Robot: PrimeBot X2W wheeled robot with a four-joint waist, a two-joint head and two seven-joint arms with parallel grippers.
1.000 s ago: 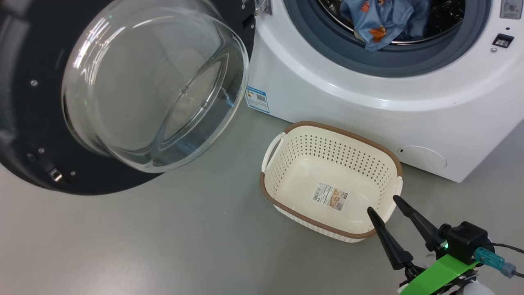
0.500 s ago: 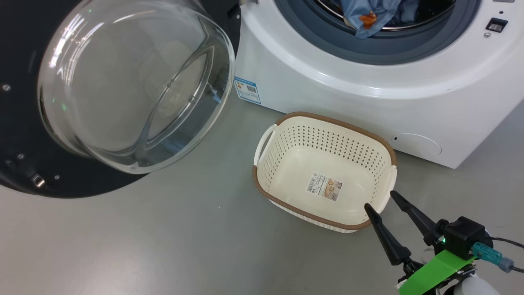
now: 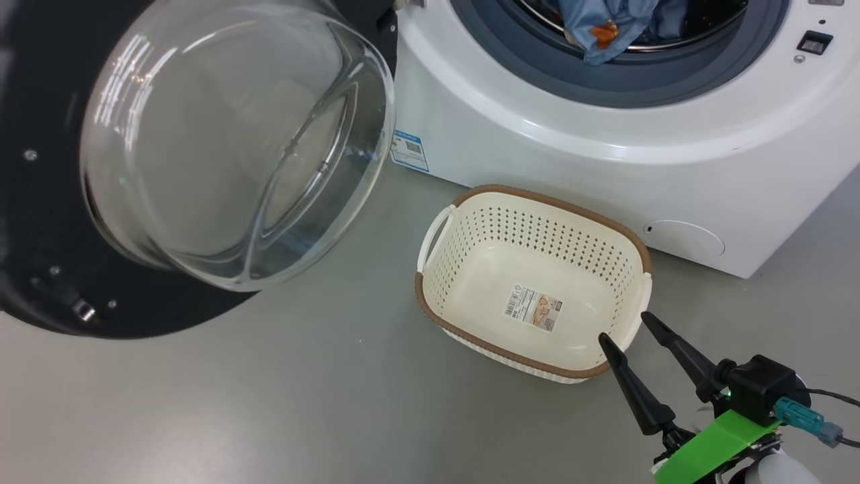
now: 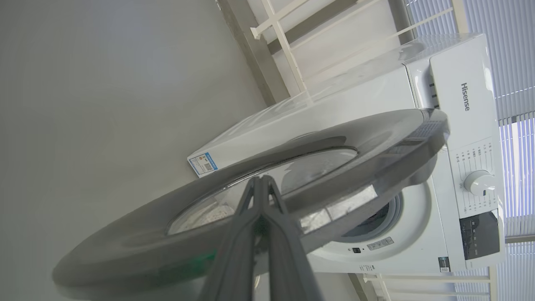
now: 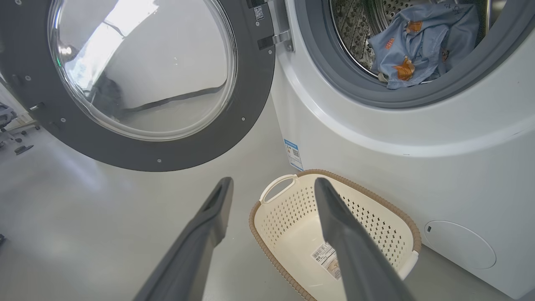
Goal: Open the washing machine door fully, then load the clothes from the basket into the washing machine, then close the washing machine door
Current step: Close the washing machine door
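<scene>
The washing machine door [image 3: 37, 228] hangs open at the left, its glass porthole [image 3: 228, 148] bulging toward me. The washing machine [image 3: 571, 154] stands behind, and light blue clothes [image 3: 605, 23] with orange prints lie in its drum. On the floor in front sits the basket [image 3: 537, 198] with just a label sticker inside. My right gripper [image 3: 625, 327] hovers open over the basket's near right corner, nothing between its fingers. The right wrist view has the right gripper [image 5: 273, 182], basket [image 5: 284, 234], clothes [image 5: 422, 42] and door [image 5: 146, 154]. My left gripper [image 4: 261, 180] is shut, tips against the door's [image 4: 376, 133] outer face.
Grey floor [image 3: 269, 403] stretches in front of the door and left of the basket. A round service flap [image 3: 685, 238] and a blue label [image 3: 408, 151] mark the washer's lower front. A window with blinds [image 4: 518, 62] stands behind the machine.
The head camera shifted early in the second. Since half a second ago the door has swung slightly toward the washer. The basket and right gripper have stayed put.
</scene>
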